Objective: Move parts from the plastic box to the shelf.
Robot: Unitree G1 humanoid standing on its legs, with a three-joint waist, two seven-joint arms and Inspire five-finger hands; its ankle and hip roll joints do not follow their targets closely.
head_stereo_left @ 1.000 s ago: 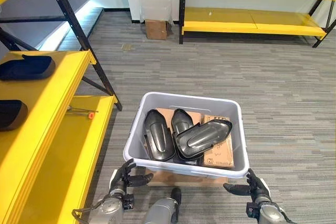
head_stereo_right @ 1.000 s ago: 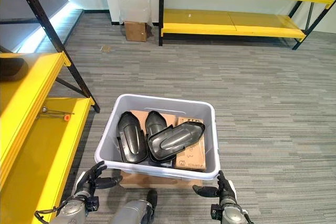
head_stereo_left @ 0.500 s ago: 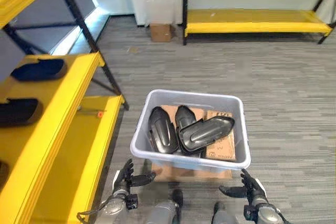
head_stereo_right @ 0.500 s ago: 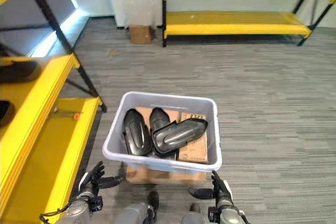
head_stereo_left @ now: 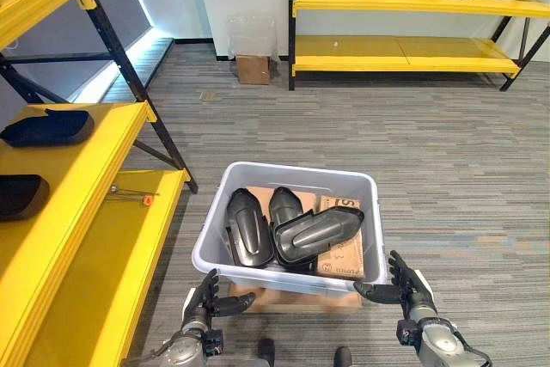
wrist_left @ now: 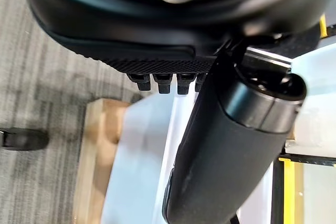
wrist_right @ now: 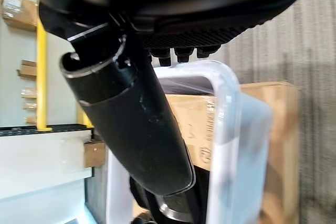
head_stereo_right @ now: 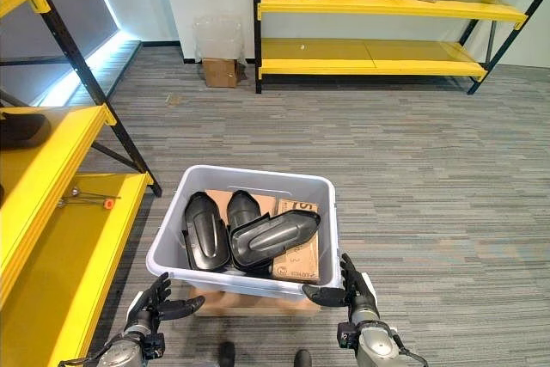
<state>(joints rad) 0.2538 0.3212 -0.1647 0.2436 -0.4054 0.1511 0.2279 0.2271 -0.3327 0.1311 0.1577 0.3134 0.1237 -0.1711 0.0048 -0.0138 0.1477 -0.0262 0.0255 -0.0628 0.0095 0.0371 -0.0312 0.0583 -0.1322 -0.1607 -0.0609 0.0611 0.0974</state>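
A grey plastic box point(head_stereo_left: 258, 266) stands on a wooden board point(head_stereo_left: 292, 300) on the carpet. It holds three glossy black parts point(head_stereo_left: 245, 231) point(head_stereo_left: 316, 231) point(head_stereo_left: 284, 202) and a cardboard carton point(head_stereo_left: 345, 255). My left hand point(head_stereo_left: 209, 300) is open, low beside the box's near left corner, apart from its wall point(wrist_left: 139, 177). My right hand point(head_stereo_left: 404, 285) is open too, thumb toward the near right corner, close to the rim point(wrist_right: 227, 129). The yellow shelf point(head_stereo_left: 94, 169) on the left carries two dark parts point(head_stereo_left: 47, 126) point(head_stereo_left: 19, 195).
A small tool with an orange tip point(head_stereo_left: 133, 198) lies on the lower yellow shelf board. Far across the carpet stands another yellow rack point(head_stereo_left: 404, 49) with cartons, and beside it a cardboard box point(head_stereo_left: 253, 70) under a clear bin point(head_stereo_left: 252, 32).
The whole picture has shifted, so the camera moved. Both open hands stay at the box's near corners; the right one now sits a little closer to the corner.
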